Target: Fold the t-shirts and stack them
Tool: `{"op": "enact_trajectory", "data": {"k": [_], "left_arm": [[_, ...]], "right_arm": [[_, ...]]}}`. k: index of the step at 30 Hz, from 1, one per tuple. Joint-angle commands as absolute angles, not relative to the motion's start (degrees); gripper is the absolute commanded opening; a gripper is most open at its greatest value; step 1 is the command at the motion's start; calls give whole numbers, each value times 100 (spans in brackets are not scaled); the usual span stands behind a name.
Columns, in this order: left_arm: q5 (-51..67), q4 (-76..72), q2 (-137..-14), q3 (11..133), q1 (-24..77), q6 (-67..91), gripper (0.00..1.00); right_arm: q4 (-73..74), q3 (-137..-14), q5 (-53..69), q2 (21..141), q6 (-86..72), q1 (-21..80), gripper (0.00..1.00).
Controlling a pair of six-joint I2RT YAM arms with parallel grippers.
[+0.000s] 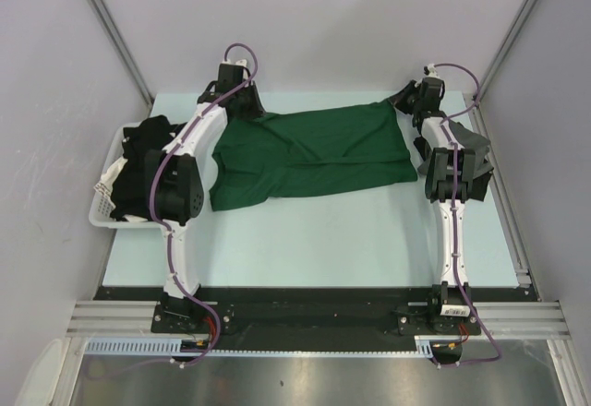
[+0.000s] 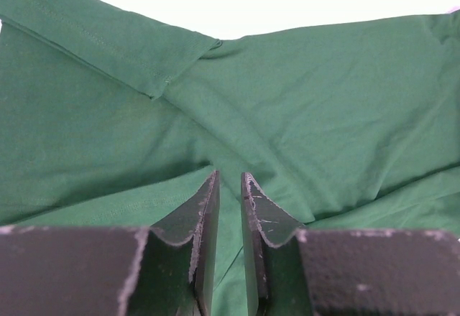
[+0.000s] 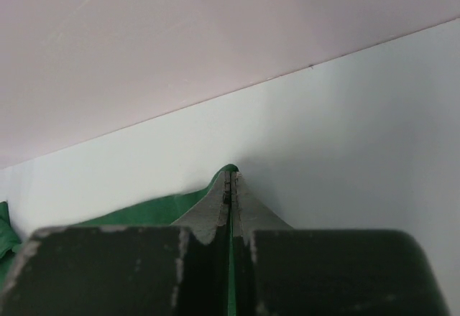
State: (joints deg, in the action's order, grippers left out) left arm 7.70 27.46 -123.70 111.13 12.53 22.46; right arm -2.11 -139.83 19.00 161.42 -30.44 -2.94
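A dark green cotton t-shirt (image 1: 314, 152) lies spread on the pale tabletop (image 1: 323, 240), in its far half between the two arms. Its long axis runs left to right, roughly along the far edge. The wider end with the sleeves points left, and the straight bottom end points right. A short sleeve with a stitched hem (image 2: 108, 39) lies folded over the body at the left end.

The left fingers (image 2: 205, 219) are above the shirt's far left corner. They stand a narrow gap apart with the green cloth well below them, and they hold nothing.

The right fingers (image 3: 208, 212) are at the far right corner, pressed together on a thin edge of the green cloth, and a small peak of it shows just past their tips.

At the left edge of the tabletop stands a white slatted plastic basket (image 1: 103, 205) holding crumpled black t-shirts (image 1: 138, 152), partly hidden by the left arm.
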Motion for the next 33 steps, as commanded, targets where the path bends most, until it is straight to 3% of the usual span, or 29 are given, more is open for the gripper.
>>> {"op": "enact_trajectory", "data": {"k": [1, 11, 31, 33], "left_arm": [[607, 2760, -12313, 11109, 1275, 2224, 22], [404, 2786, -12516, 11162, 1160, 2145, 32], [589, 2672, -13104, 11689, 818, 2171, 35], [606, 2654, -13201, 11768, 800, 2188, 35]], "right_arm": [[-501, -13957, 2039, 15566, -2980, -272, 0], [-387, -13825, 2092, 15118, -2786, -290, 0], [-132, -13509, 2066, 14792, -2531, -413, 0], [-106, -13526, 2004, 14818, -2487, -413, 6]]}}
